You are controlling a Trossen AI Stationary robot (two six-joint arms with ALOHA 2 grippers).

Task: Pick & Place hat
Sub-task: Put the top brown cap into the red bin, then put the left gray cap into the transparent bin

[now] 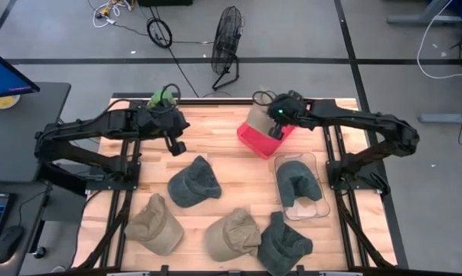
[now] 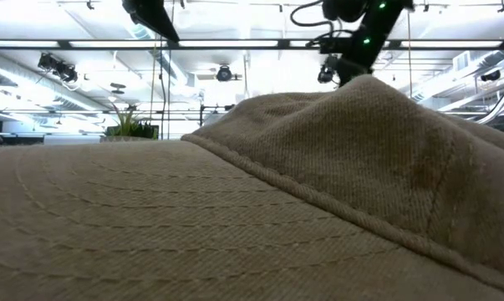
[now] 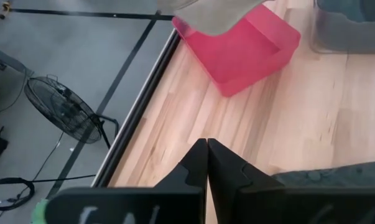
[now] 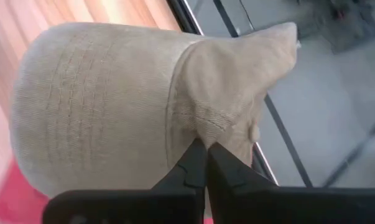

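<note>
Near edge of table (image 1: 215, 138): tan cap (image 1: 155, 225), second tan cap (image 1: 232, 234), dark cap (image 1: 284, 244). Mid: dark cap (image 1: 192, 182) and clear bin (image 1: 316, 165) with a dark cap (image 1: 296, 182) inside. Far side: right gripper (image 4: 203, 157) clenched on tan hat (image 4: 143, 99), held over red bin (image 1: 260, 141). Left gripper (image 3: 207, 163) closed, empty, above the wood near the far left.

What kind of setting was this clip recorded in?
Probably a robotics lab or workshop in an open industrial-style space: a wooden workbench on a metal frame over grey taped concrete, a floor fan with loose cables behind, and exposed ceiling ducts and lights in the low view.
</note>
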